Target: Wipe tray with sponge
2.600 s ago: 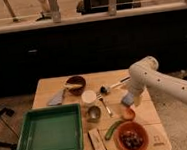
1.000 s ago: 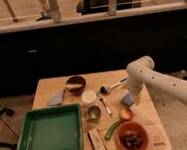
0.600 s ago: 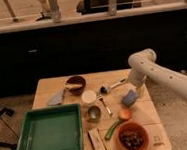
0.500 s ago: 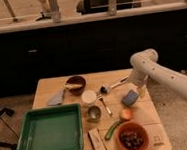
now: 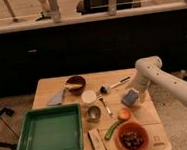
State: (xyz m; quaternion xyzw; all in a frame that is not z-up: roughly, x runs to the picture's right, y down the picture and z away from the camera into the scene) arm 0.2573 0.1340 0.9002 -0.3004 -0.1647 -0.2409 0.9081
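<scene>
My gripper (image 5: pixel 135 91): at the table's right side, open at the sponge (image 5: pixel 130 98), which lies on the wood.
Sponge: light, soft and squashy (so I judge); best pinched across its short sides.
Tray (image 5: pixel 48 133): front left, well apart from me.
In the way: white cup (image 5: pixel 89 97), metal cup (image 5: pixel 93 112).

Wooden desk (image 5: pixel 151 117) is pretty packed: green tray (image 5: pixel 46 111) front left, grey-blue cloth (image 5: pixel 55 97), dark bowl (image 5: pixel 76 84), white cup (image 5: pixel 89 96), metal cup (image 5: pixel 93 112), black-and-white block (image 5: pixel 97 142), reddish bowl (image 5: pixel 132 139), and the open gripper (image 5: pixel 133 93) is at the blue sponge (image 5: pixel 130 99) on the right side.
</scene>
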